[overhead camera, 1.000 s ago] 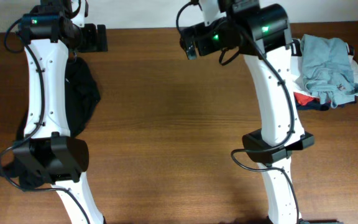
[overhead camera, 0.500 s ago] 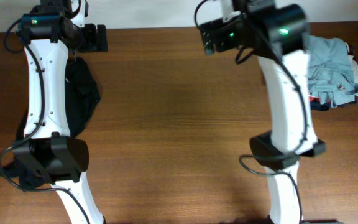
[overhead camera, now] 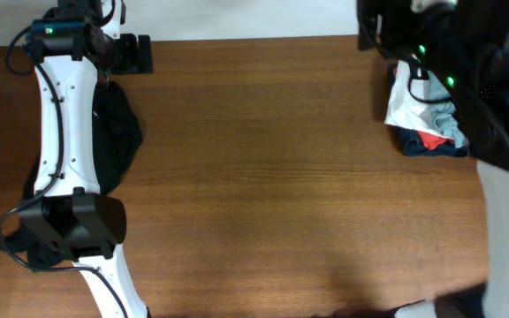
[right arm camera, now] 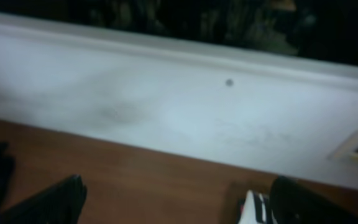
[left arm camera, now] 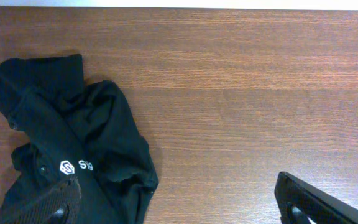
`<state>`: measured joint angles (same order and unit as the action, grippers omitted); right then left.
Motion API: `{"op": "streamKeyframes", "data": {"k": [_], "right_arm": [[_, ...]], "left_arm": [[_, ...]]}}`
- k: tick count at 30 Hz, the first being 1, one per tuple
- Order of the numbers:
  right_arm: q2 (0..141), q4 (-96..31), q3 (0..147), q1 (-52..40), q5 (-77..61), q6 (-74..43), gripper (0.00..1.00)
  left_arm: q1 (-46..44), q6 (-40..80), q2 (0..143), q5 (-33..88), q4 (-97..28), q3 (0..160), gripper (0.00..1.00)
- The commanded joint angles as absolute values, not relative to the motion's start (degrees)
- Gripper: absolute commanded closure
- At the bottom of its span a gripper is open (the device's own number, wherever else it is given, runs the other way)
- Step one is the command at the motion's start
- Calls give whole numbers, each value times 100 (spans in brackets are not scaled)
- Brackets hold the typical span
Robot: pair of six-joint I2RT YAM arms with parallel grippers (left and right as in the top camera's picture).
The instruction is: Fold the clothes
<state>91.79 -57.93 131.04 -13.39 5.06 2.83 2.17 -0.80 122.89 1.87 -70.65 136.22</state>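
Note:
The black top (overhead camera: pixel 120 141) lies crumpled at the table's left, partly under my left arm. In the left wrist view its small white logo (left arm camera: pixel 67 167) shows near the left finger. My left gripper (left arm camera: pixel 179 208) is open and empty above the table beside the black top; in the overhead view it (overhead camera: pixel 138 53) is at the back left. The pale grey-teal shirt (overhead camera: pixel 444 115) lies on the pile at the back right, mostly hidden by my right arm. My right gripper (right arm camera: pixel 179 205) is open and empty, facing the back wall; its view is blurred.
A white garment (overhead camera: pixel 403 102) and red and navy garments (overhead camera: pixel 431 143) lie in the pile under the grey-teal shirt. The white garment's edge also shows in the right wrist view (right arm camera: pixel 253 210). A pale wall (right arm camera: pixel 179 112) rises behind the table's back edge.
My right arm has swung to the right and risen towards the camera, so it now covers most of the pile. My left arm and the black top have not moved.

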Motion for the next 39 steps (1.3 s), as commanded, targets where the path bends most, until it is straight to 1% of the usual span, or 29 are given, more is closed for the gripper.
{"op": "streamKeyframes", "data": {"k": [1, 10, 15, 16, 20, 25, 32, 37, 39], "right_arm": [[8331, -5092, 11415, -915, 14, 301, 1], [6045, -2355, 6781, 257, -899, 180, 1], [4847, -1004, 4460, 458, -908, -54, 1], [4456, -642, 3787, 458, -908, -113, 1], [3321, 311, 2005, 458, -904, -720, 1], [2429, 541, 1039, 454, -902, -937, 1], [1492, 515, 325, 390, -882, -934, 1], [1046, 185, 40, 189, -738, -932, 1], [904, -128, 32, 150, -685, -932, 1]], "left_arm": [[204, -86, 12193, 167, -7054, 13579, 1], [202, -86, 12193, 167, -7057, 13579, 1], [204, -86, 12193, 167, -7057, 13579, 1], [204, -86, 12193, 167, -7057, 13579, 1], [204, -84, 12193, 167, -7057, 13579, 1], [204, -86, 12193, 167, -7057, 13579, 1], [204, -86, 12193, 167, -7057, 13579, 1], [202, -86, 12193, 167, -7057, 13579, 1], [202, -86, 12193, 167, -7057, 13579, 1]]}}
